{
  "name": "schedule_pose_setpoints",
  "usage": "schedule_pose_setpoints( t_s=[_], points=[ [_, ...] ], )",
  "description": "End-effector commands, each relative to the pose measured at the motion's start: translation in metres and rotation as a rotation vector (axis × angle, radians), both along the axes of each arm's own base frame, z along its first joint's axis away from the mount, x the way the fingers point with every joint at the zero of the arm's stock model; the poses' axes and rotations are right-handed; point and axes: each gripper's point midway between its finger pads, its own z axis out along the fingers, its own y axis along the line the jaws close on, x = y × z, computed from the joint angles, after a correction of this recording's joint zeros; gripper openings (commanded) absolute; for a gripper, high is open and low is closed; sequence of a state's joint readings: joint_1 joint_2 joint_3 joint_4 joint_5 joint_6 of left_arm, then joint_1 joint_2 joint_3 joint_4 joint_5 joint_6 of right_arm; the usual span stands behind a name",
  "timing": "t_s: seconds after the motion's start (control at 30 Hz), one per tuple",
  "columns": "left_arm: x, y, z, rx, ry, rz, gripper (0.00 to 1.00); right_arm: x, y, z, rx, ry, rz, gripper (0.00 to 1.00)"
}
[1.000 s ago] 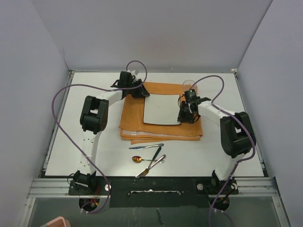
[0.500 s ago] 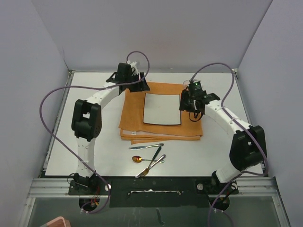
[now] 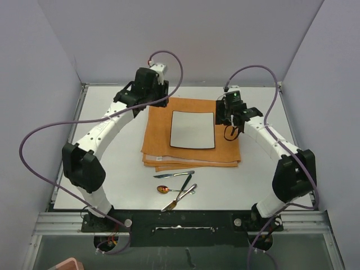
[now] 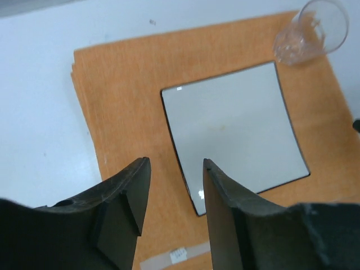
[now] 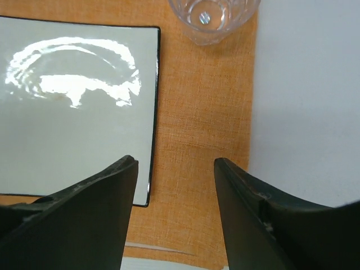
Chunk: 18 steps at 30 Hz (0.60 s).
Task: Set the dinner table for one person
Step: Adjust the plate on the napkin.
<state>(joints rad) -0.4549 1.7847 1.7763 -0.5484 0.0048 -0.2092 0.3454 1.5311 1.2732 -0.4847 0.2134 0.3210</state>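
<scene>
Although the square white plate (image 3: 193,129) sat on the orange folded cloth (image 3: 160,152) beneath both hands, the setting was judged incomplete. Left gripper (image 4: 175,169) and right gripper (image 5: 174,169) hovered with jaws apart, holding nothing. A glass (image 5: 212,17) stood just ahead of the right gripper. Knife (image 3: 174,175), spoon (image 3: 163,189) and fork (image 3: 180,197) lay bunched on the dinner table (image 3: 270,180), well behind both hands, unplaced.
</scene>
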Motion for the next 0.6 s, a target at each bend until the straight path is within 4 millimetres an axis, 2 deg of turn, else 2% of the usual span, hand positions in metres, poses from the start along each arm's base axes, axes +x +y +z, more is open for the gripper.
schedule_pose_setpoints(
  t_s=[0.0, 0.03, 0.07, 0.17, 0.23, 0.27, 0.43, 0.5, 0.57],
  points=[
    [-0.035, 0.032, -0.009, 0.138, 0.005, 0.11, 0.46, 0.022, -0.004, -0.022, -0.016, 0.07, -0.092, 0.58],
    [-0.043, 0.034, -0.013, 0.15, 0.004, 0.115, 0.48, 0.028, 0.0, -0.033, -0.012, 0.103, -0.099, 0.58],
    [-0.053, 0.037, -0.025, 0.169, 0.016, 0.119, 0.5, 0.035, 0.004, -0.036, -0.001, 0.11, -0.096, 0.58],
    [-0.074, 0.042, -0.031, 0.206, -0.011, 0.12, 0.52, 0.057, 0.013, -0.032, 0.025, 0.095, -0.096, 0.57],
    [-0.084, 0.05, -0.031, 0.212, -0.024, 0.144, 0.52, 0.07, 0.014, -0.02, 0.057, 0.074, -0.123, 0.56],
    [-0.088, 0.053, -0.031, 0.208, -0.031, 0.145, 0.52, 0.079, 0.013, -0.005, 0.085, 0.043, -0.141, 0.53],
    [-0.105, 0.061, -0.028, 0.181, -0.058, 0.133, 0.53, 0.096, 0.002, 0.043, 0.197, -0.078, -0.201, 0.4],
    [-0.106, 0.061, -0.033, 0.196, -0.056, 0.115, 0.53, 0.096, -0.001, 0.051, 0.198, -0.099, -0.198, 0.36],
    [-0.106, 0.061, -0.035, 0.203, -0.054, 0.116, 0.53, 0.098, 0.0, 0.047, 0.161, -0.093, -0.154, 0.37]
  ],
)
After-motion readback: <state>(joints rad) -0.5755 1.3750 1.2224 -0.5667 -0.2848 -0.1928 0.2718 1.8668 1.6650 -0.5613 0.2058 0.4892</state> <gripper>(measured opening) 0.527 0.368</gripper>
